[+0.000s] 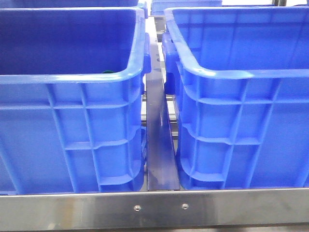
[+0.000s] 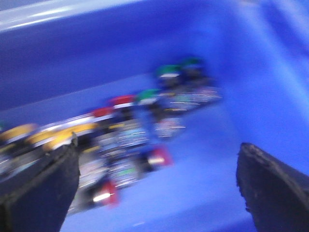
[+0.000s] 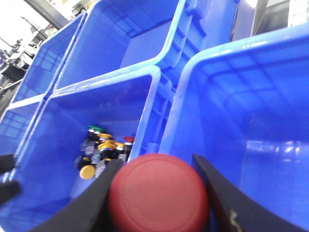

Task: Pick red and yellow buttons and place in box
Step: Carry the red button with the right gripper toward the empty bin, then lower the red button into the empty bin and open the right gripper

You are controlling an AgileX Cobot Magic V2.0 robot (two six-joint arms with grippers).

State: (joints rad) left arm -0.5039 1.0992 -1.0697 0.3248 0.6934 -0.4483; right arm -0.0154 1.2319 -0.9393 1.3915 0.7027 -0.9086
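My right gripper [image 3: 157, 160] is shut on a red button [image 3: 159, 197]. Its broad red cap fills the gap between the black fingers [image 3: 99, 195], and it hangs over the wall between two blue crates. The left crate [image 3: 145, 104] holds a pile of red, yellow and green buttons [image 3: 102, 147]. The right crate [image 3: 241, 121] is the box, and its visible floor is bare. My left gripper [image 2: 159, 150] is open, high over a crate. In its blurred view, red buttons [image 2: 159, 157], yellow ones [image 2: 53, 135] and green ones [image 2: 166, 72] lie ahead of the fingers [image 2: 43, 188].
The front view shows two tall blue crates [image 1: 72, 87] [image 1: 241, 87] side by side on a metal shelf [image 1: 154, 208], with a narrow gap [image 1: 158, 135] between them and neither arm in sight. More blue crates [image 3: 125, 43] stand behind.
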